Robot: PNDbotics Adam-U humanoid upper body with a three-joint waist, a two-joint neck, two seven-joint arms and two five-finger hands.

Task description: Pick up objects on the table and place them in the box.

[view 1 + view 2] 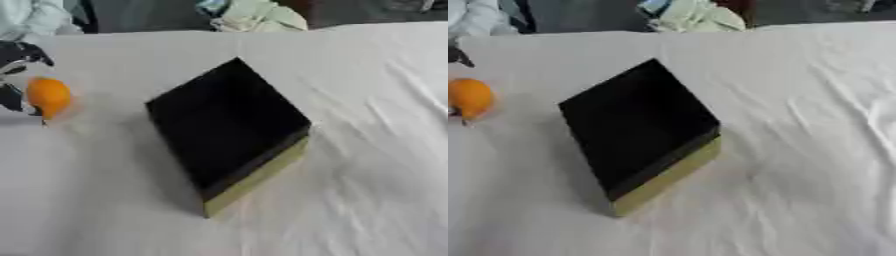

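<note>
The left robot hand (pixel 16 62) enters at the left edge of the left eye view, black and partly cut off by the frame. Its fingers curl round an orange fruit (pixel 48 96), dark fingertips showing above and below the round shape, so the fruit is pinched in the hand. A faint orange tint lies on the cloth just beside it. Whether the fruit touches the worktop (pixel 367 165) or hangs just above it cannot be told.

The box (pixel 229 122) sits near the middle of the worktop, turned so that one corner points away from the robot and another toward it. Its inside is black and looks bare; the outer wall on the near right side is pale yellow-green. The fruit is well apart from the box, to its left and about level with its far half.

A white, creased cloth covers the worktop, with more folds on the right. The right robot hand shows in neither view. Pale bundled fabric (pixel 261 17) lies beyond the far edge.
</note>
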